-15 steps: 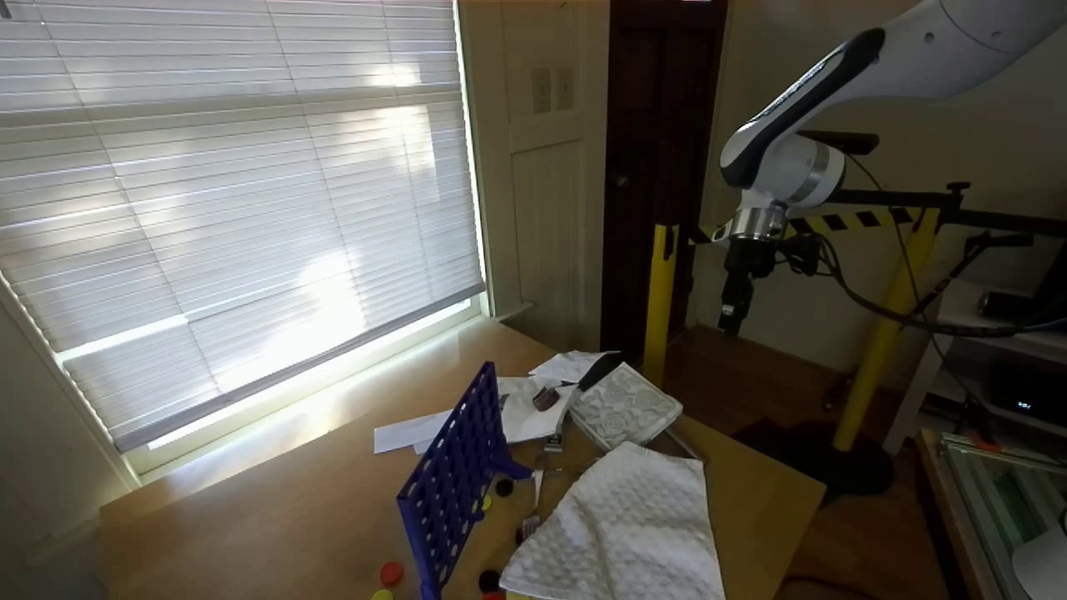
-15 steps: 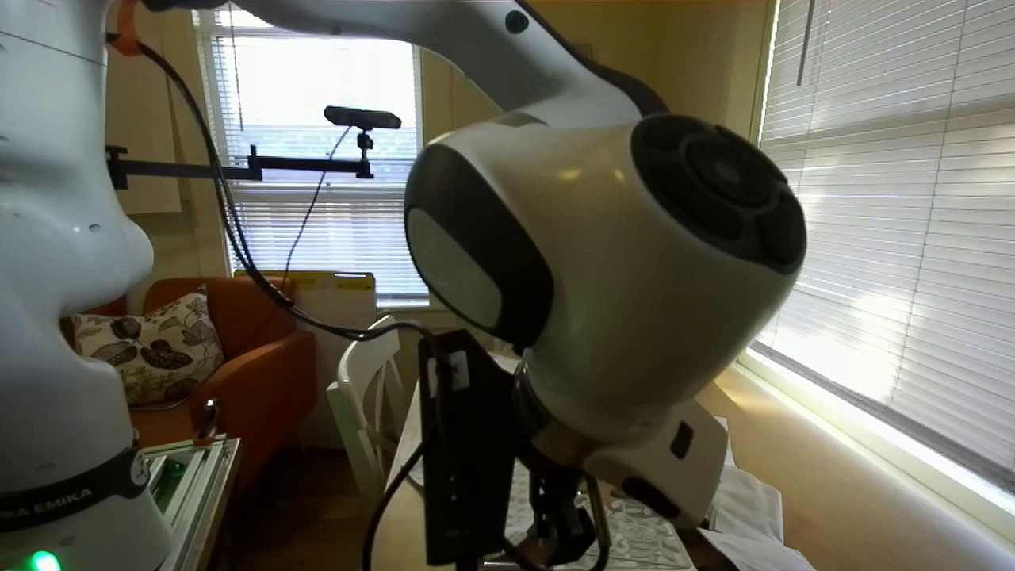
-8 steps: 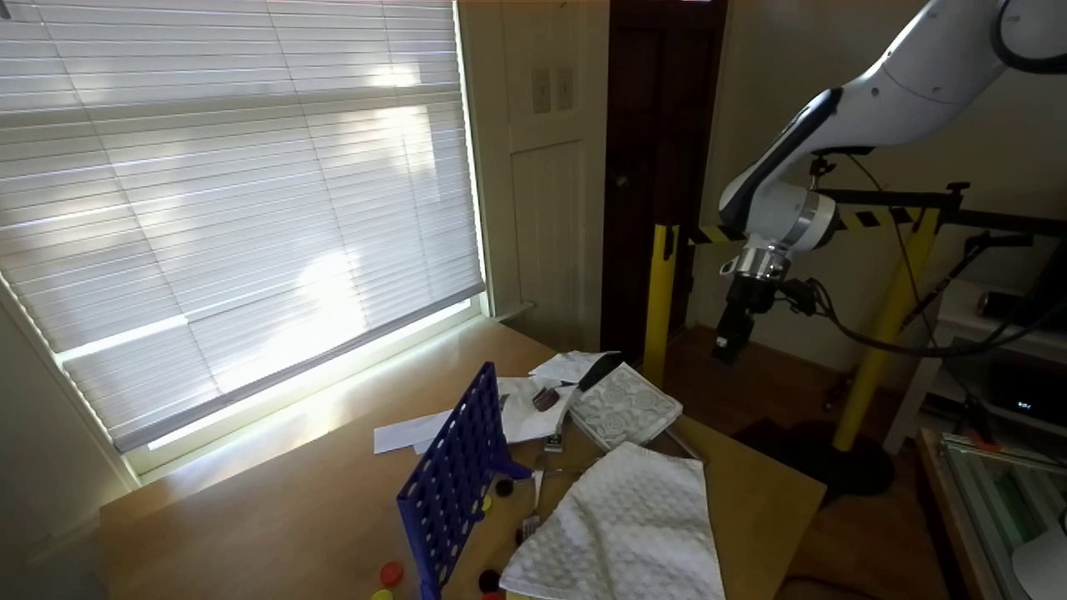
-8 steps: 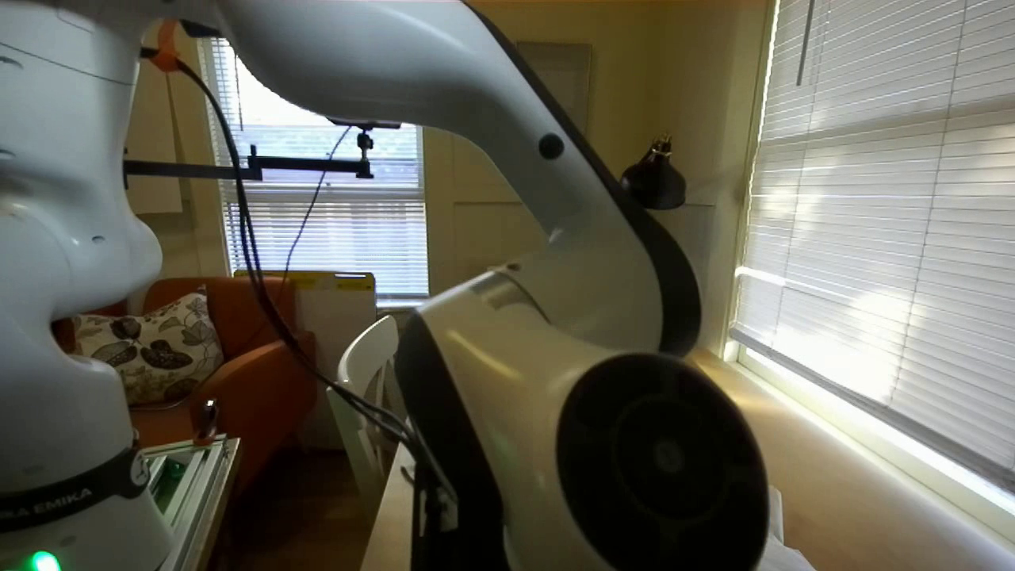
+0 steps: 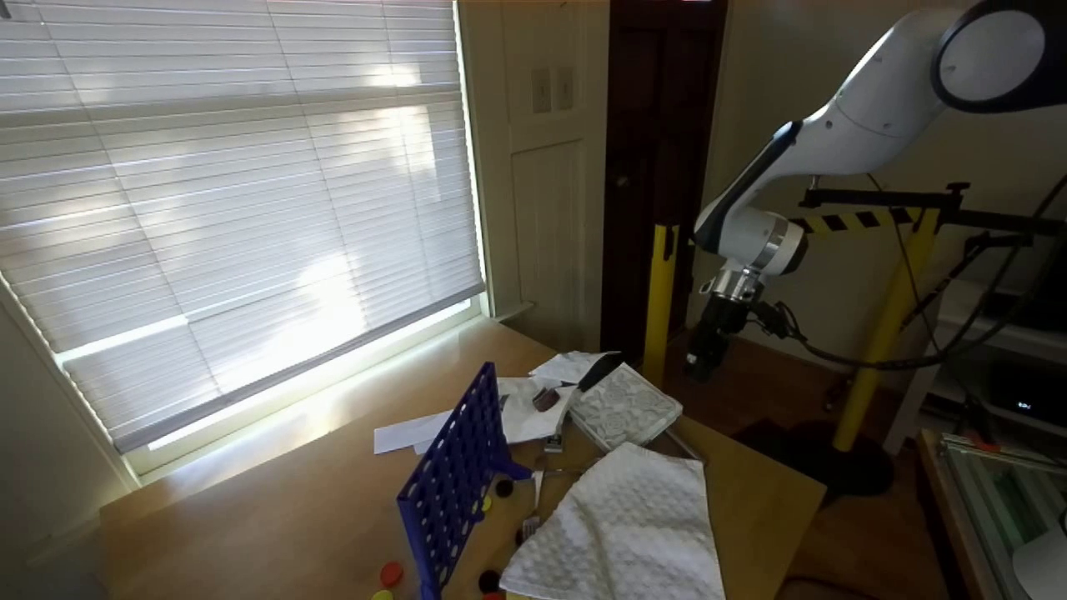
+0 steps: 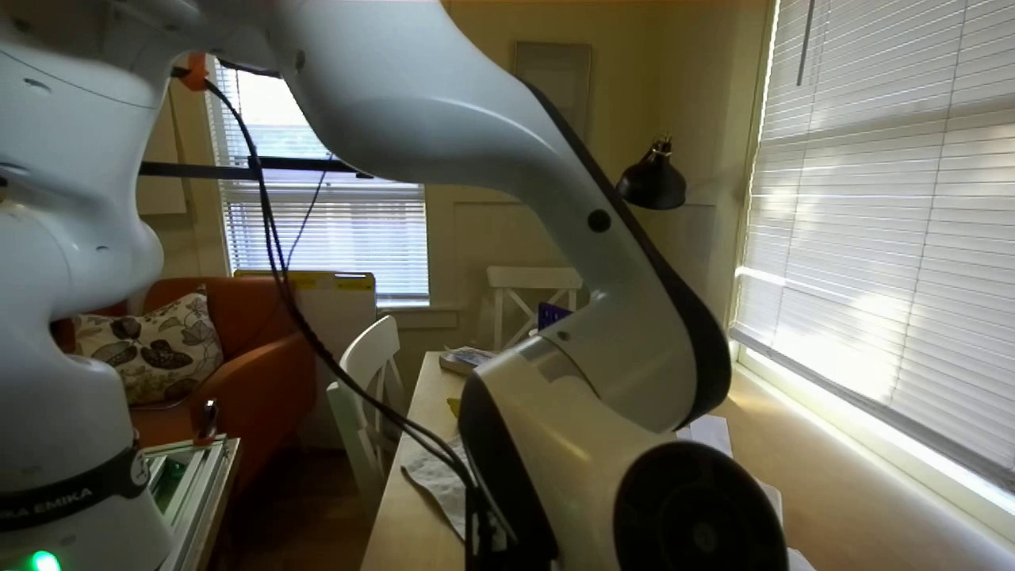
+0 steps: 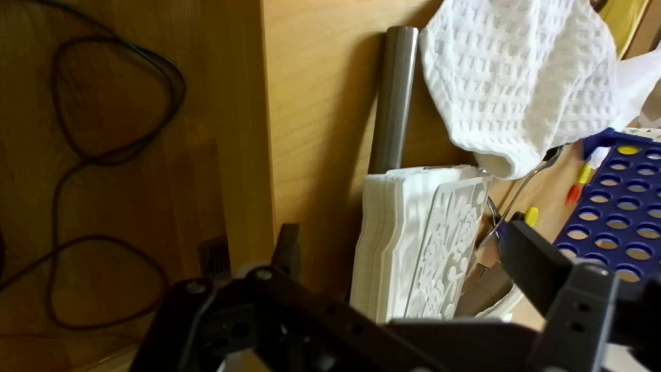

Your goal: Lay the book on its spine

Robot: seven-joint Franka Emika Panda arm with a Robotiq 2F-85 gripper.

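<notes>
A book-like object (image 6: 466, 359) lies flat at the far end of the table in an exterior view, partly behind the arm; I cannot tell for certain that it is the book. In the wrist view a white block of stacked sheets with a raised floral panel (image 7: 446, 248) stands between my fingers, farther off. The same floral piece shows in an exterior view (image 5: 625, 406) on the table. My gripper (image 7: 410, 248) is open and empty, its fingers wide apart. In an exterior view the gripper (image 5: 700, 367) hangs in the air, tilted, above and beyond the floral piece.
A white cloth (image 5: 633, 525) lies beside the floral piece. A metal tube (image 7: 395, 98) lies near the table edge. A blue upright game grid (image 5: 454, 483), loose discs (image 5: 391, 573), cutlery (image 5: 538, 487), papers (image 5: 525, 408) and a black-handled tool (image 5: 600, 371) are close by. A yellow post (image 5: 660, 308) stands behind.
My gripper has moved down and to the left in an exterior view, tilting more. The arm has lowered, uncovering the far table end. The objects on the table have not moved.
</notes>
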